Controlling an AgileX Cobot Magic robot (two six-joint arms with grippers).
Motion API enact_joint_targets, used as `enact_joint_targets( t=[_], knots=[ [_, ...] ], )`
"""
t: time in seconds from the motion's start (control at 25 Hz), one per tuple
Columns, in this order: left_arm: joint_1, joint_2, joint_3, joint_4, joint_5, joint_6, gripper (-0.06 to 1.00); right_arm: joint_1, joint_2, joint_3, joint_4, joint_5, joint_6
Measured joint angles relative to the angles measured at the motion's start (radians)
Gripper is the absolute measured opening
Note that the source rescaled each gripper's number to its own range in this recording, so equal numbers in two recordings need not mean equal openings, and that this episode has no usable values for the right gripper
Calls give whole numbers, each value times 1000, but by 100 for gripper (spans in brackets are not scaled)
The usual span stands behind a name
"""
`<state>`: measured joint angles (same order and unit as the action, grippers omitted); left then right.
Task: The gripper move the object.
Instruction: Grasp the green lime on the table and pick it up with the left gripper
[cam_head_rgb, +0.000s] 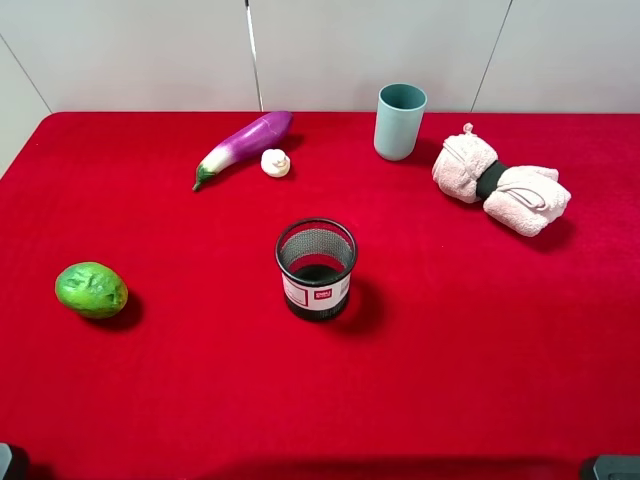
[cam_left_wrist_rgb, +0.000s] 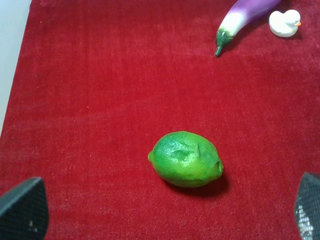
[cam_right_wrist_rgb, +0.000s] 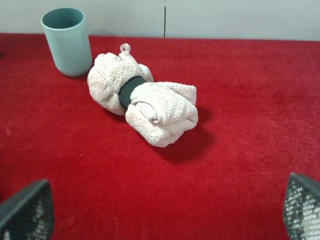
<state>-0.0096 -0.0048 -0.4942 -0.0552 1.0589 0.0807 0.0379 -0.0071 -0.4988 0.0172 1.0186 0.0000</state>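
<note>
Both arms sit at the near edge, with only a dark sliver of the left arm (cam_head_rgb: 10, 463) and the right arm (cam_head_rgb: 611, 467) showing in the high view's lower corners. The left gripper (cam_left_wrist_rgb: 165, 210) and right gripper (cam_right_wrist_rgb: 164, 210) each have their black, textured fingers (cam_left_wrist_rgb: 22, 210) spread wide apart.

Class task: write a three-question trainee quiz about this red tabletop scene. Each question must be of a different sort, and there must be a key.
1. True or false: the bumpy bright-green round fruit lies on the red cloth, apart from the black wire-mesh cup.
2. Multiple choice: what lies right beside the glossy purple eggplant? A) the small white duck-like toy B) the mesh cup C) the green fruit
3. Short answer: which gripper's wrist camera looks down on the fruit, jaws open?

Key: 1 true; 2 A; 3 the left gripper.
</note>
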Motion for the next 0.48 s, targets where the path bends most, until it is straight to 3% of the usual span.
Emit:
enact_joint_targets(
  t=[0.48],
  knots=[
    [0,0,0,0,0,0,96,0,0,0,0,0,0]
  ],
)
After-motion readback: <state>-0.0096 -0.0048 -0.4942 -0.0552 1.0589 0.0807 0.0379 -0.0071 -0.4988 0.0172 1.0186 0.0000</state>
